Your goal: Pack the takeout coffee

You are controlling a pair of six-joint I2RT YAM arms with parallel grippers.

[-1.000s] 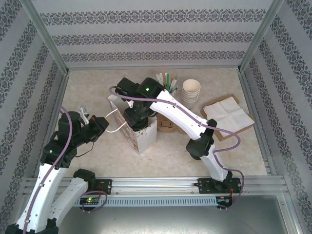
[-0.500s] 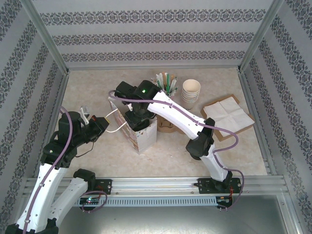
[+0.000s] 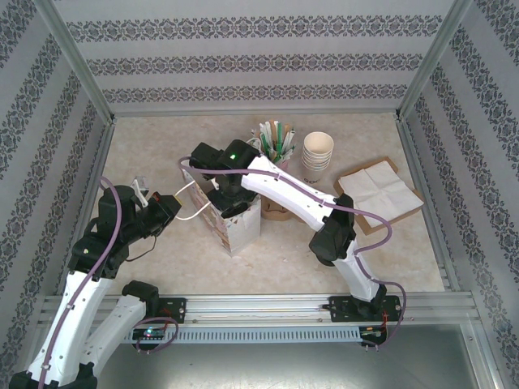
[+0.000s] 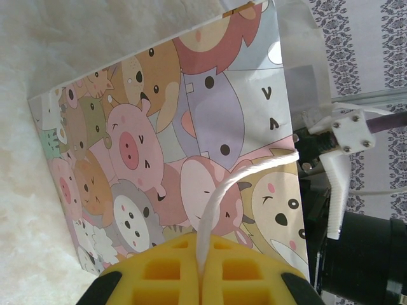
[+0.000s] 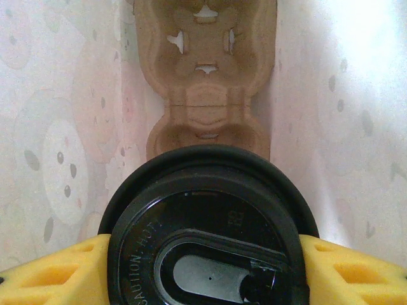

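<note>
The takeout coffee [image 5: 206, 222] shows its round black lid from above, and my right gripper [image 5: 206, 260] is shut on it, with yellow fingers [image 5: 54, 270] on both sides. The cup hangs inside a cartoon-animal paper bag [image 3: 237, 227], above a brown cardboard cup carrier [image 5: 206, 82] on the bag's floor. In the top view my right gripper [image 3: 230, 199] reaches down into the bag's mouth. My left gripper [image 4: 202, 257] is shut on the bag's white string handle [image 4: 219, 197] and holds it out to the left [image 3: 188, 212]. The second cup is out of view.
Stacked white paper cups [image 3: 318, 151] and a holder of straws [image 3: 276, 139] stand at the back. White napkins [image 3: 377, 186] lie on a brown sheet at the right. A brown cardboard piece [image 3: 276, 213] sits right of the bag, under the right arm.
My right arm has moved slightly lower into the bag, with the cup still in its grip. The left arm and the handle have not moved.
</note>
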